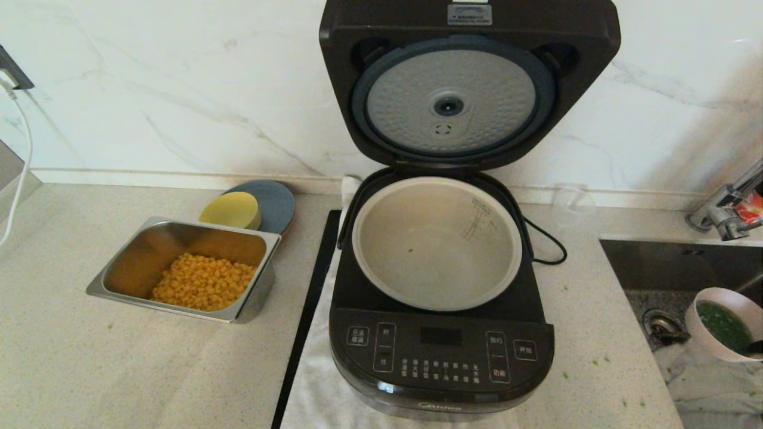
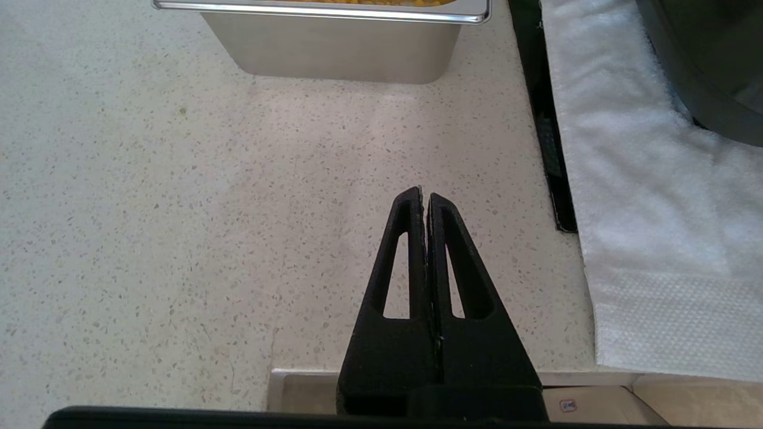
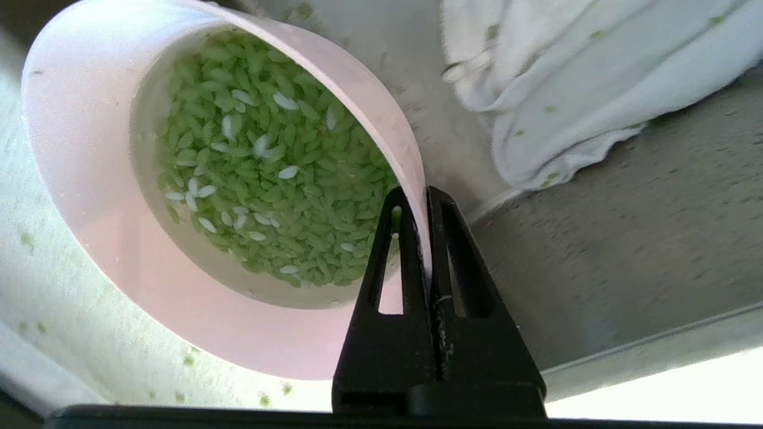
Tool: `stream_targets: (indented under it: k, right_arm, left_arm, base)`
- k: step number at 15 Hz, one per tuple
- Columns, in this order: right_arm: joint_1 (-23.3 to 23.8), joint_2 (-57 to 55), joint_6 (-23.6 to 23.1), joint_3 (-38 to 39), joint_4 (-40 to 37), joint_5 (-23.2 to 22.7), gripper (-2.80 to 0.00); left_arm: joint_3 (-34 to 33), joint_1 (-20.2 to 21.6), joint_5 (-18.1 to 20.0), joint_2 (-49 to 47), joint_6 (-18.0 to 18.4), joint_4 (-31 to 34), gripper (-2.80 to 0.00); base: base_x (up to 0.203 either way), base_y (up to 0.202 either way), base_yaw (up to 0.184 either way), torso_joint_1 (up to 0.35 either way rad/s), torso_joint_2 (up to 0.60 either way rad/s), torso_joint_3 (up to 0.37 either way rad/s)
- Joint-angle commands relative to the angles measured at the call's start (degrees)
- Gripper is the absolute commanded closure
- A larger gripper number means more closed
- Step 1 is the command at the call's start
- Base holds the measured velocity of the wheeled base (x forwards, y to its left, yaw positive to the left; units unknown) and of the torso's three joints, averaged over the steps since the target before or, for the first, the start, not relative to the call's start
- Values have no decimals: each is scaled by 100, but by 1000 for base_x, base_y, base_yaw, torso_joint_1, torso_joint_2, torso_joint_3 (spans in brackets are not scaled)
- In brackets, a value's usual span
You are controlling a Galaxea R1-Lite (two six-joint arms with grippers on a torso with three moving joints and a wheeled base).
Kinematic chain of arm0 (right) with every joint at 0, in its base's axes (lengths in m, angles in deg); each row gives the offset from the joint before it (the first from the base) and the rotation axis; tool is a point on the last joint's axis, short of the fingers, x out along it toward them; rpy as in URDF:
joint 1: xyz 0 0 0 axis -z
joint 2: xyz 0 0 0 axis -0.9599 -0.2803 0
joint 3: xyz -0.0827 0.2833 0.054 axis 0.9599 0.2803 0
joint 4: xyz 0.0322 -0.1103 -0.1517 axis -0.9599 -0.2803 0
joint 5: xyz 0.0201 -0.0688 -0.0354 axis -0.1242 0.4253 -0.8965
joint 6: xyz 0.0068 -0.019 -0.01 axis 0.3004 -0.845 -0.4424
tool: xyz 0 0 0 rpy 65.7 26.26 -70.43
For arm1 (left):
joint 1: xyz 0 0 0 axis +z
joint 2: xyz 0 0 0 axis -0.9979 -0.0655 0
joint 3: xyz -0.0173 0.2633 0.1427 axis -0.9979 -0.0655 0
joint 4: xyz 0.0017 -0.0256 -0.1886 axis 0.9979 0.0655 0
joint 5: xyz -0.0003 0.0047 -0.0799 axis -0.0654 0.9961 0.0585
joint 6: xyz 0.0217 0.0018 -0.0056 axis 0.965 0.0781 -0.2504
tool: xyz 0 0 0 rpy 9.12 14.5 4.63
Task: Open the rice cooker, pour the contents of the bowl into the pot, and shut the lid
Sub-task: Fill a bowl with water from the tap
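Right hand [image 3: 424,196] pinches the rim of the bowl [image 3: 119,238], one finger inside and one outside, holding it tilted over the sink [image 1: 673,268] at the far right of the tabletop [image 1: 71,357], with green grains [image 3: 268,179] inside and a crumpled white cloth [image 3: 566,89] just beside. Left of the sink the cooker [image 1: 441,357] stands with its lid [image 1: 471,83] raised and the pot [image 1: 438,244] nearly bare. Left hand [image 2: 425,196], fingers pressed together, hangs over the tabletop near a steel tray [image 2: 334,53] of corn [image 1: 202,289].
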Motion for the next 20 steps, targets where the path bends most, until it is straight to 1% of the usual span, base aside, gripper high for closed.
stream_targets:
  k: [1,5,11,14,20]
  right_arm:
    - [305,-363,9,-248,-13,-97,0]
    - [749,-803,10,-857,-81,-162,0]
    - [1349,-1507,14,-2199,-1154,-717,0]
    - [1457,-1764,68,-2539,-1297,-760,0]
    - [1512,-2008,132,-2819,-1298,-761,0]
  left_arm:
    - [1,0,1,6,1,2,0]
    - [1,0,1,6,1,1,0]
    - [1,0,1,6,1,1,0]
    - [1,3,1,6,1,4,0]
    - [1,0,1,6,1,4,0]
  base:
    - [0,0,0,0,0,0]
    - [0,0,0,0,0,0]
    - [0,0,0,0,0,0]
    - [0,0,0,0,0,0]
    - [0,0,0,0,0,0]
